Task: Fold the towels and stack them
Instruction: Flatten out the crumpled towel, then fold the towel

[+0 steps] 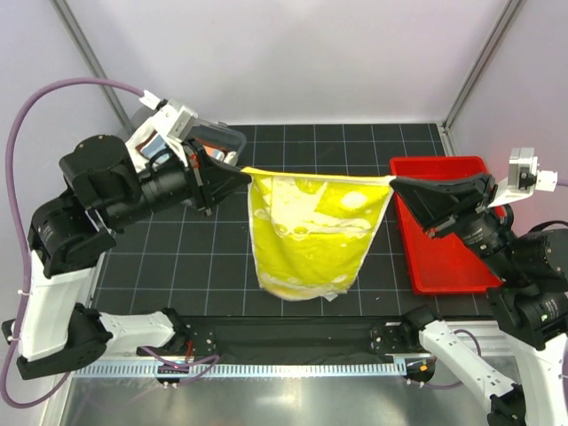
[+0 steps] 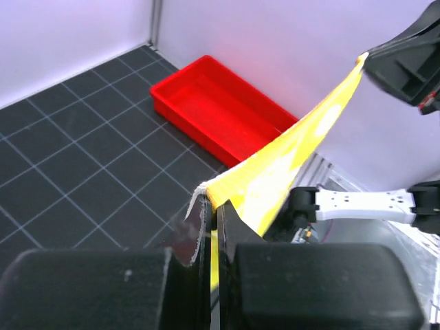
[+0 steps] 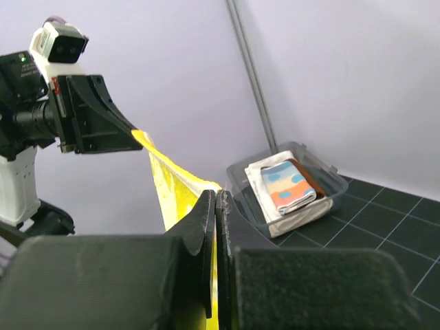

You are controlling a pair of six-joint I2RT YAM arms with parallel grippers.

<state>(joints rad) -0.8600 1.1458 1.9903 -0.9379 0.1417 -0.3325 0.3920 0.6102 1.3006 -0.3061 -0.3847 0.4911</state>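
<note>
Fingers (image 2: 234, 230) of the left gripper (image 1: 241, 170) are pinched together on one top corner of the yellow towel with pale cream blotches (image 1: 306, 231). The right gripper (image 1: 395, 184) is clamped the same way on the other top corner. No gap shows between either pair.

Between the two pairs the top hem runs nearly straight, with a slight sag. The rest hangs below the fingers as a tapering sheet, wrinkled toward the lower hem. Cannot tell whether that hem touches the black gridded mat (image 1: 177, 248) or hangs just clear of it.

Judgement: the step in hand is spreading the cloth so it can be laid flat for folding.
- Hold both pairs level and the hem taut.
- Lower together so the bottom edge lands first and the cloth rolls down flat.
- A pull too far apart could slip a corner out, since only the very tips hold cloth.
- The lower part is narrower than the top, so it may need smoothing once down.

Outward from the right fingers, just below and beyond them, is an empty shallow red plastic tray (image 1: 444, 257). The towel's right edge hangs near its inner wall and could catch there if the lay-down drifts that way.

Beyond the left fingers, toward the back wall, is a clear plastic bin (image 3: 309, 213). It holds folded cloths (image 3: 285, 182): light blue with coloured dots on top, white and rust-brown beside it. It stands well apart from the hanging cloth.
</note>
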